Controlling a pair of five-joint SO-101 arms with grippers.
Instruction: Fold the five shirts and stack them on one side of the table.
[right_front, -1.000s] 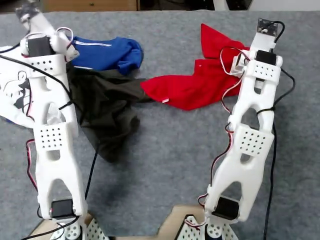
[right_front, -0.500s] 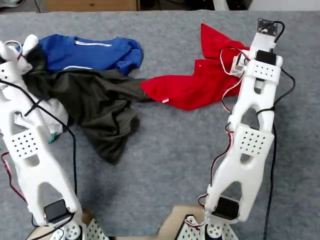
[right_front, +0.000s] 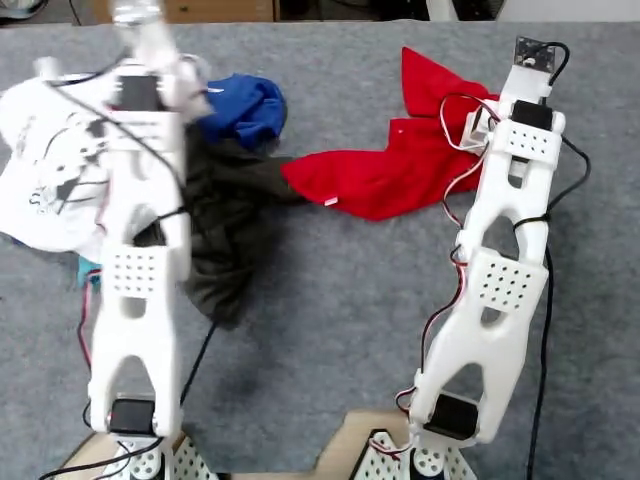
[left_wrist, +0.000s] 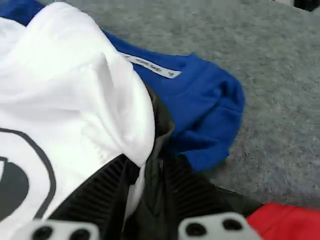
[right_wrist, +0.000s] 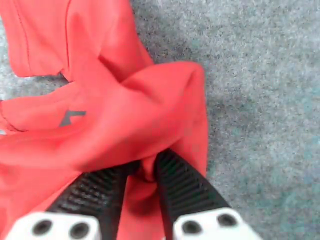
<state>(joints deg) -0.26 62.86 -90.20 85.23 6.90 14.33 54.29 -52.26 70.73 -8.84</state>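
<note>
Surface: a table under a grey, felt-like cover (right_front: 330, 330), with a wooden strip (right_front: 180, 10) along its far edge and both arm bases at the near edge. Item one, white shirt (right_front: 45, 170) with black print: far left of the table, spread loosely, printed side up, its longer side running from the far edge toward the near one. A scrap of teal cloth (right_front: 88, 270) shows at its near edge. Item two, blue shirt (right_front: 245, 105): bunched at the far side just beside the white one, collar label up, partly under the left arm. Item three, dark shirt (right_front: 235, 230): crumpled, long axis running from the blue shirt toward the near edge, touching both neighbours. Item four, red shirt (right_front: 385, 170): right of centre, long axis across the table, one tip touching the dark shirt, a flap pointing to the far edge. The left gripper (left_wrist: 149, 162) is clamped on a fold of the white shirt, dark cloth caught alongside. The right gripper (right_wrist: 147, 165) pinches a ridge of the red shirt, its jaws closed on the fabric.
</note>
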